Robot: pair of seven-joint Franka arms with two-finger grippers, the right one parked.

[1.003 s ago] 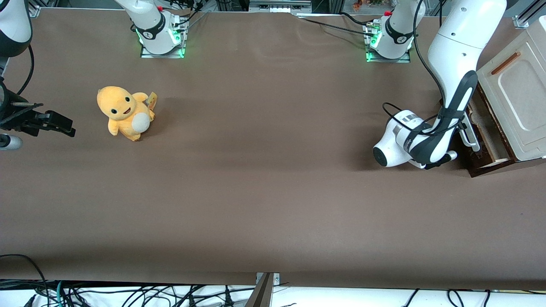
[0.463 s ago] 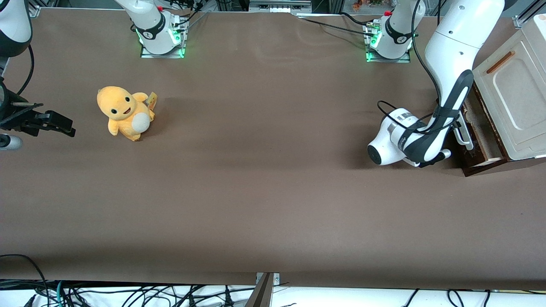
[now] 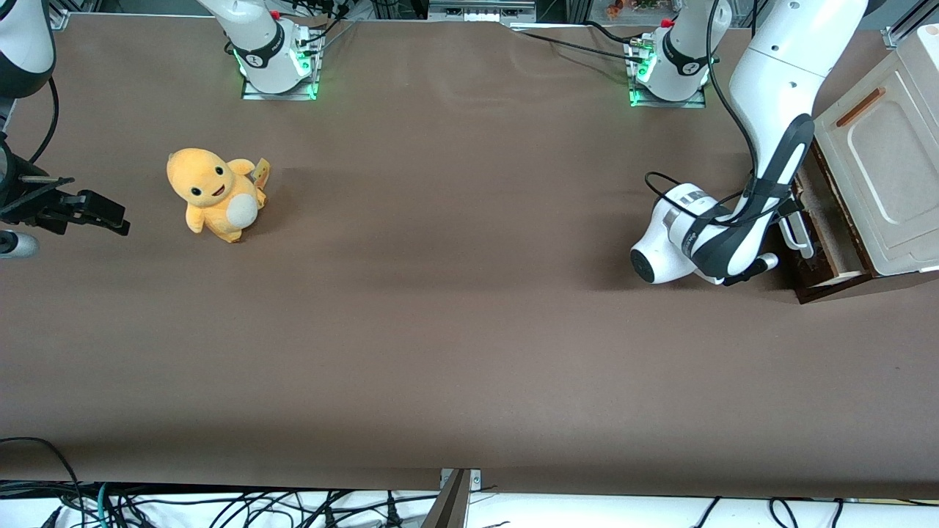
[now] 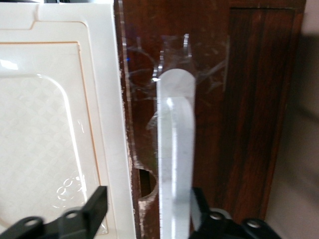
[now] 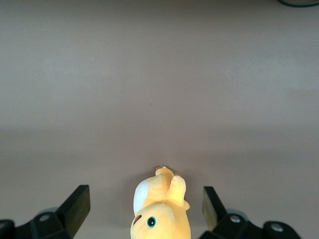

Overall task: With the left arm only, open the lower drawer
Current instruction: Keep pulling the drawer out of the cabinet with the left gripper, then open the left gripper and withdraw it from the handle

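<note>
I am working at my end of the desk [image 3: 440,352], where the lower drawer [image 3: 825,227] is standing partly pulled out, its pale wood interior showing beneath the cream panel [image 3: 880,176]. My left arm [image 3: 770,147] is reaching down in front of the dark brown drawer front. In the wrist view my hand [image 4: 149,211] is sitting with its fingers [image 4: 97,206] spread, one on each side of the white bar handle [image 4: 175,149], not pinching it. Judgement: the opening appears finished. To do this step well, I am favouring a pull straight along the drawer's travel, keeping the bar centred so it does not slip out or twist the cabinet. The yellow plush toy [image 3: 213,192] is lying well apart, toward the parked arm's end.
</note>
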